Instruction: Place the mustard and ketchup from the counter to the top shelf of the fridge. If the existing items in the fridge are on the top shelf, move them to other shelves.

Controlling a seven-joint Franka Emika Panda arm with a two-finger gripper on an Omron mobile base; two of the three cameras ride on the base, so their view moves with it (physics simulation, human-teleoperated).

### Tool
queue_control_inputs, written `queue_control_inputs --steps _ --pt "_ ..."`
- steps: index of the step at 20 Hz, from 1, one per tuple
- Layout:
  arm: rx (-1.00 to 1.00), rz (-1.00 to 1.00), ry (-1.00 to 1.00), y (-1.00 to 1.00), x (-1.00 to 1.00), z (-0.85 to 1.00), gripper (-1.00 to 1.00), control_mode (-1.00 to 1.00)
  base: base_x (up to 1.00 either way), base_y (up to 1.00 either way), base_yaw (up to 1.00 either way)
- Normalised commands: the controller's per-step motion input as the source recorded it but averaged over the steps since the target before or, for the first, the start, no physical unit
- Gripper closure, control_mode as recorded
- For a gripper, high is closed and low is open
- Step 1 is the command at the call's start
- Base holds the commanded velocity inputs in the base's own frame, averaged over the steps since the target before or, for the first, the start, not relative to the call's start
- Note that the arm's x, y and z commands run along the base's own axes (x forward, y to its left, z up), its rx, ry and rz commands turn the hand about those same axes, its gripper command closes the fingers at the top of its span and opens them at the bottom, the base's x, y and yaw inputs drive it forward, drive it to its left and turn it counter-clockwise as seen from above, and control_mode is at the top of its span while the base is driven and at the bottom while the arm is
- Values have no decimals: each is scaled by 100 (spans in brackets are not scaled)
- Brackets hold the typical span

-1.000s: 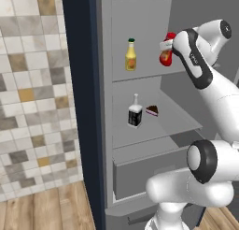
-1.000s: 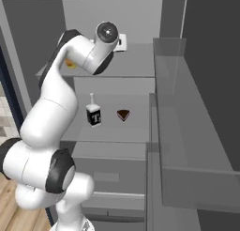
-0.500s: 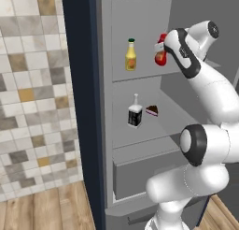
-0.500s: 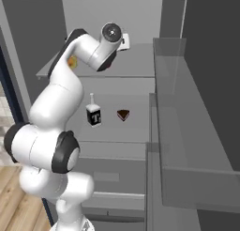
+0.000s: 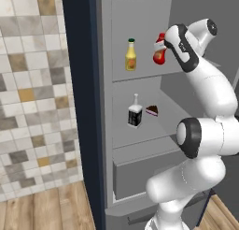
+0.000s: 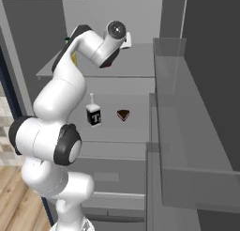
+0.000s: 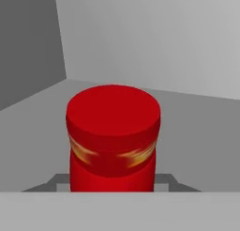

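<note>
gripper [image 5: 162,49]: clamped on the ketchup [image 5: 159,53], held upright over the top shelf [image 5: 140,75] inside the fridge [image 5: 105,131] | mustard [image 5: 130,55]: standing on the same shelf, near the ketchup | clear bottle [image 5: 135,112] and cake wedge [image 5: 152,110]: 1 shelf lower

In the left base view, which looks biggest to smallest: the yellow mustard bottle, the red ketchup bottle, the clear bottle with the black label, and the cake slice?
1. Clear bottle and mustard: about equally tall, too close to rank.
2. Ketchup: shorter and squat, partly hidden by the gripper.
3. Cake slice: clearly smallest.
</note>
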Motion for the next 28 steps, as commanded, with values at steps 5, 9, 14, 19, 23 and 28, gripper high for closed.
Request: queue_control_inputs --steps 5,9,14,19,23,28 --pt "0 0 0 0 -14 0 -100 -100 0 0 0" --pt "0 0 0 0 -31 0 -100 -100 0 0 0" --pt "0 -1 -3 -5 -81 0 -100 -100 0 0 0" --pt "0 -4 -15 -13 -100 2 -100 -100 0 0 0" --pt "0 -4 -21 -4 -100 0 -100 -100 0 0 0" --pt "-5 0 -16 -1 -100 0 -100 -100 0 0 0"
